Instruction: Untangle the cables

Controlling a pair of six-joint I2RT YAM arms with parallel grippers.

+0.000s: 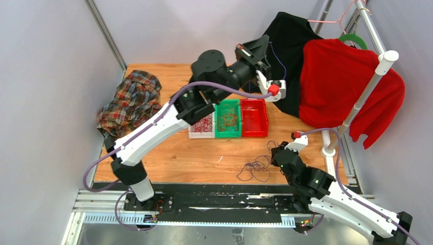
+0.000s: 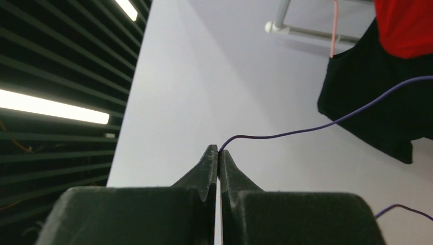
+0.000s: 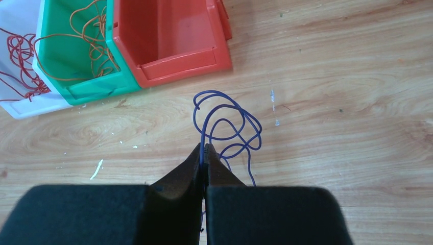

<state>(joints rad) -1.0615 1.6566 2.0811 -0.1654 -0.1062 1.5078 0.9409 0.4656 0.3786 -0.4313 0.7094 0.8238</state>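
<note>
purple cable (image 3: 227,121) looped on table (image 3: 332,76), orange cable (image 3: 94,46) in green bin (image 3: 92,88), red cable (image 3: 20,56) in white bin (image 3: 35,104)

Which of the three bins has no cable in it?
The red bin, rightmost in the row: its inside is bare. The green bin holds orange cables, and the white bin holds red cables.

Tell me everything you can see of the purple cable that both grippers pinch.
The thin purple cable is a fine, flexible wire. The right gripper is shut on it low over the wooden table, where its slack lies in loose overlapping loops. The left gripper is shut on another stretch, raised in the air, the wire arcing away.
</note>
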